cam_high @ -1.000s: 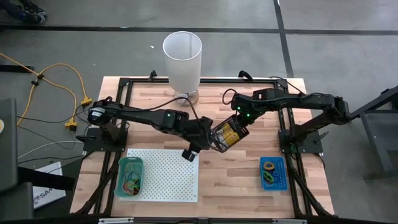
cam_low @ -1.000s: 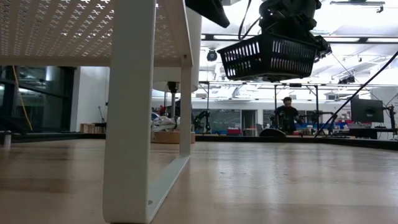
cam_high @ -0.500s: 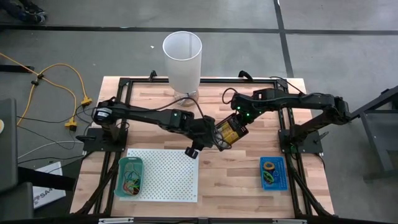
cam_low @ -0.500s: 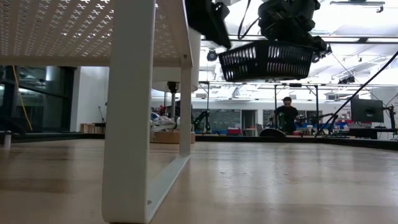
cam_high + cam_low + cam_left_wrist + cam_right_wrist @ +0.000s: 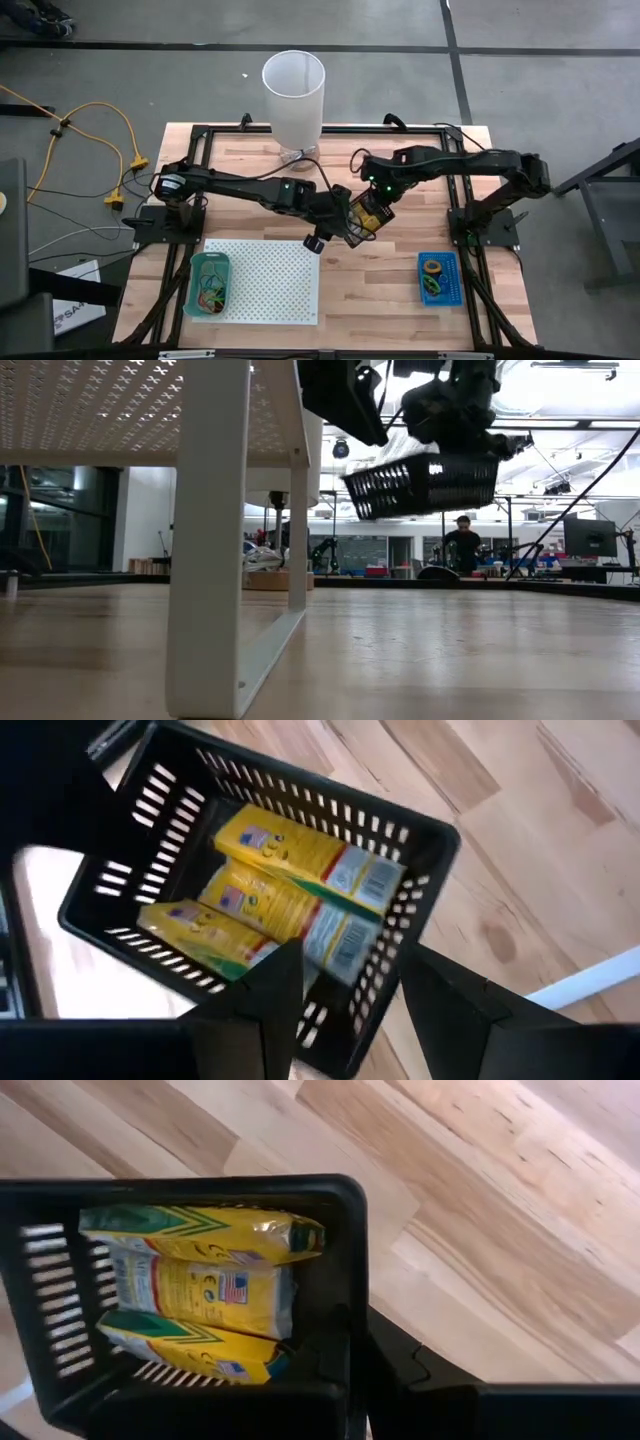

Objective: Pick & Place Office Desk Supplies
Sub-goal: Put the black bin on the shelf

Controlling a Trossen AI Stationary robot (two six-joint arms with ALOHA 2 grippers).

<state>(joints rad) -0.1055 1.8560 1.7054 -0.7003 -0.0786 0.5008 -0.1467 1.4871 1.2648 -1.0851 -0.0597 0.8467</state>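
Observation:
A black slotted basket (image 5: 364, 213) holding three yellow packets (image 5: 285, 890) hangs above the table's middle. My right gripper (image 5: 355, 1380) is shut on it. My left gripper (image 5: 355, 1005) is open and reaches in from the left. One finger (image 5: 275, 990) stands over the packets inside the basket and the other finger (image 5: 450, 1005) outside its near wall (image 5: 370, 1020). I cannot tell whether either finger touches the wall. In the low view the basket (image 5: 425, 482) is well above the wood. My right gripper pinches the basket's upright wall at its rim (image 5: 350, 1315), near a corner, between its two fingers. The fingers come steeply from above. The basket is lifted clear of the table and tilted, its end toward my left gripper lower (image 5: 360, 495).
A white perforated board (image 5: 262, 282) stands near left, with a teal tray (image 5: 208, 283) of coloured loops on it. A blue tray (image 5: 438, 278) with loops lies near right. A tall white cylinder (image 5: 293, 92) stands at the far edge.
My left gripper has come down and toward the right, up to the basket. My right gripper has sunk a little and shifted left with the basket. The basket was level and has tipped, its end toward my left gripper dropping.

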